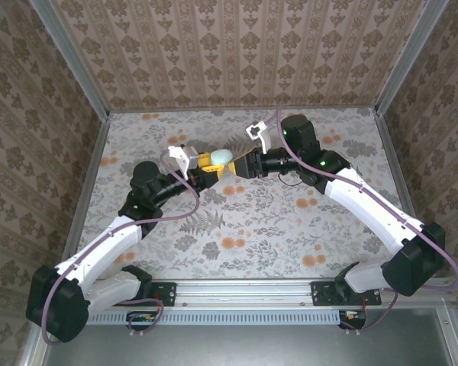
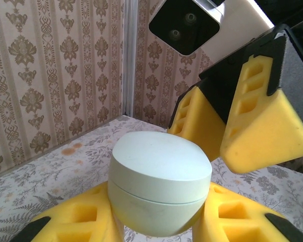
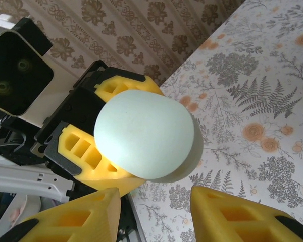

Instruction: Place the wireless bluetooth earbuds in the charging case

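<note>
Gripping charging case [image 2: 159, 176], left end effector [image 1: 212, 162] (walls [image 1: 237, 53] well apart).

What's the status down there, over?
Left gripper: jaws shut on charging case, lid closed. Right gripper: jaws open, close to the case. Nothing in the way.

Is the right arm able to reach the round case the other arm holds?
Probably yes: the right gripper is open right beside the charging case, nothing between them, and the left gripper clamps only its lower part.
</note>
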Tool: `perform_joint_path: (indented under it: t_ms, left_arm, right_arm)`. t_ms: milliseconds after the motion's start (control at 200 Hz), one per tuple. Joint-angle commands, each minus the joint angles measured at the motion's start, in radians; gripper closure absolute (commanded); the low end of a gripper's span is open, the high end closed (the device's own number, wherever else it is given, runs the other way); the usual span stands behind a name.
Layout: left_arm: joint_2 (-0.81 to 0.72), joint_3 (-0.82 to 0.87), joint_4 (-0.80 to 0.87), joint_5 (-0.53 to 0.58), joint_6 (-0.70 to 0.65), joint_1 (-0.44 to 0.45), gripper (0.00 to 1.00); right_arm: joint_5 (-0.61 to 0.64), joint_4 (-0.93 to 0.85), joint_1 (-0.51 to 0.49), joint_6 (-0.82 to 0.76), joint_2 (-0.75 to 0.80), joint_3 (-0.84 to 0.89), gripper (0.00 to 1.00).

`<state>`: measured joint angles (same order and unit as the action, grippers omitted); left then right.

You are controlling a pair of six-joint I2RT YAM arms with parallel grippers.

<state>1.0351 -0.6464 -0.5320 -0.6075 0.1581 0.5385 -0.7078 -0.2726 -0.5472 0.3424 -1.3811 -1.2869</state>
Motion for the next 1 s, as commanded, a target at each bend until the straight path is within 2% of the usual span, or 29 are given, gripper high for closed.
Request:
perform_joint_path:
  t_ms: [0, 215, 995]
  left_arm:
    - [-0.003, -0.033, -0.05, -0.028, 0.014, 0.008, 0.71]
    - [0.0, -0.043, -0.048, -0.073, 0.018, 0.009, 0.71]
    - [-0.016, -0.047, -0.024, -0.091, 0.013, 0.018, 0.71]
  right_arm:
    - [-0.016, -0.006, -0.002, -0.029, -0.004, -0.025, 0.57]
    - [0.089, -0.022, 0.0, -0.025, -0.032, -0.047, 0.57]
    - [0.1, 0.082, 0.013, 0.09, -0.06, -0.088, 0.55]
